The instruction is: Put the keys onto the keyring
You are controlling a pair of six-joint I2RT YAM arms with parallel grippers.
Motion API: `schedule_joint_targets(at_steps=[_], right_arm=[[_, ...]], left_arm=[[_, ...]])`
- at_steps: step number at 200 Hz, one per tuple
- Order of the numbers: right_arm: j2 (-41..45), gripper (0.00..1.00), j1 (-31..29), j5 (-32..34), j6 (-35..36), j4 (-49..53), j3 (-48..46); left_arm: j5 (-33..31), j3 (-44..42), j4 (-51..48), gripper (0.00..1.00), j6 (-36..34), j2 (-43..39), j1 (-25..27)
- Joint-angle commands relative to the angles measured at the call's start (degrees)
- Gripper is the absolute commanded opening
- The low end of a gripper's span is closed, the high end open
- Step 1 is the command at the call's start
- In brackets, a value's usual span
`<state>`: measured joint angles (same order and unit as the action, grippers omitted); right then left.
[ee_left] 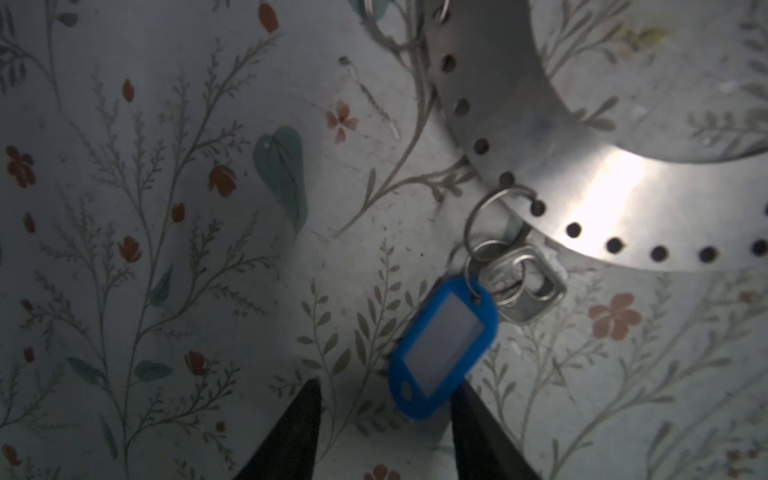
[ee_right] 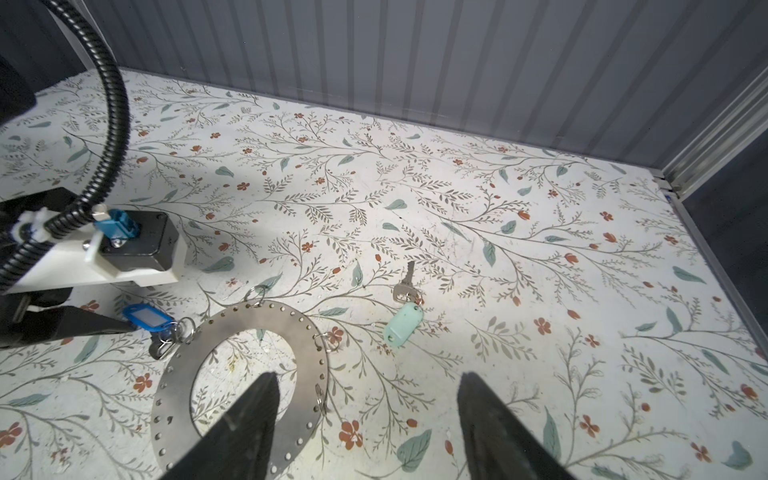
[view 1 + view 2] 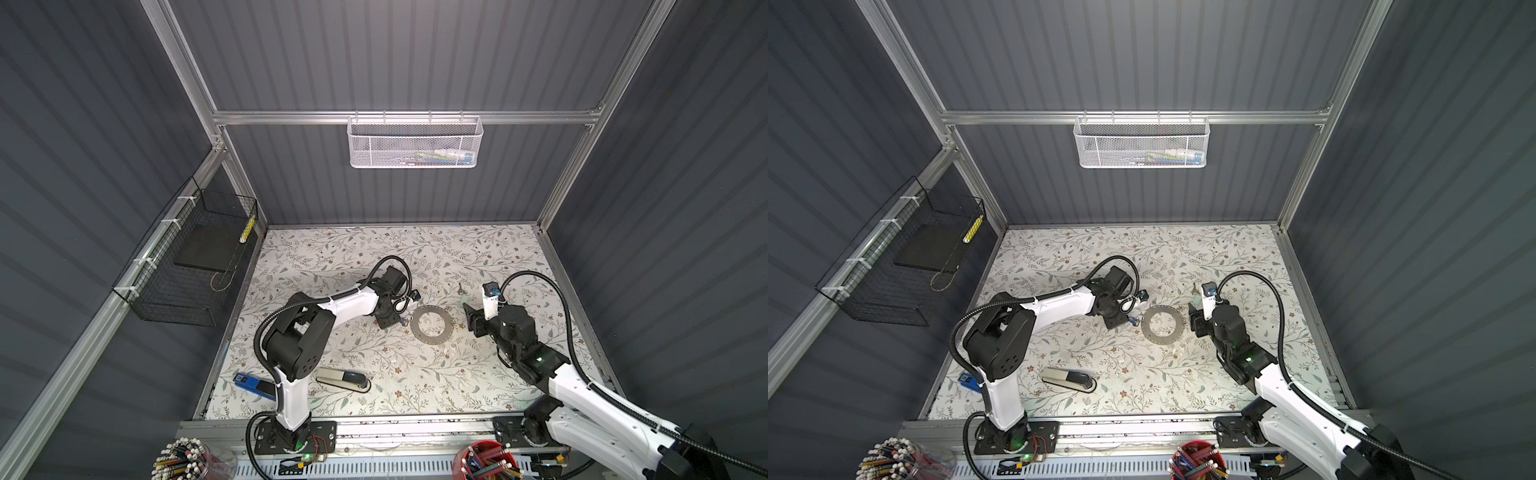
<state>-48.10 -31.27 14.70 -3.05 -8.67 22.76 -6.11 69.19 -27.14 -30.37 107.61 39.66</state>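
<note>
- Left gripper (image 1: 386, 384) stands parted, blue-tagged key (image 1: 449, 340) loose between its fingers, split ring hooked through the keyring (image 1: 519, 137) at its left edge.
- Right gripper (image 2: 368, 374) spread wide, empty, just right of the keyring.
- Mint-tagged key (image 2: 403, 322) lies apart, far-right of it.

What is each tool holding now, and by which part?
Nothing. The left tool stands open, with the end of the blue tag lying loose inside its gap, not clamped; the right tool is open and empty.

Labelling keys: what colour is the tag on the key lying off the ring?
Pale mint-green tag, clearest in the right wrist view.
</note>
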Motion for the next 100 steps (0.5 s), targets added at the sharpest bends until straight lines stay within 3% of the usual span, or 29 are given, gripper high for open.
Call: schedule_joint_targets(at_steps=[1,42,85,92,100], right_arm=[[1.8,0.7,0.2,-0.9,-1.4,3.5,2.6],[1.2,0.7,0.3,-5.8,-5.1,11.2,6.5],[-0.9,0.65,0.2,-10.1,-10.5,14.9,7.8],[-1.7,0.65,0.3,-10.4,-11.0,16.0,8.1],[-2.7,0.65,0.3,-10.7,-11.9,17.2,8.4]], left_arm=[[-3.4,-3.8,0.3,0.59,5.1,-4.7,0.1],[-1.7,-9.3,10.0,0.62,16.8,-14.5,0.0],[-3.1,-10.7,15.6,0.64,29.3,-17.1,0.0],[-4.0,-11.0,16.4,0.66,30.9,-17.7,0.0],[-5.7,-11.4,17.4,0.77,32.9,-18.6,0.0]])
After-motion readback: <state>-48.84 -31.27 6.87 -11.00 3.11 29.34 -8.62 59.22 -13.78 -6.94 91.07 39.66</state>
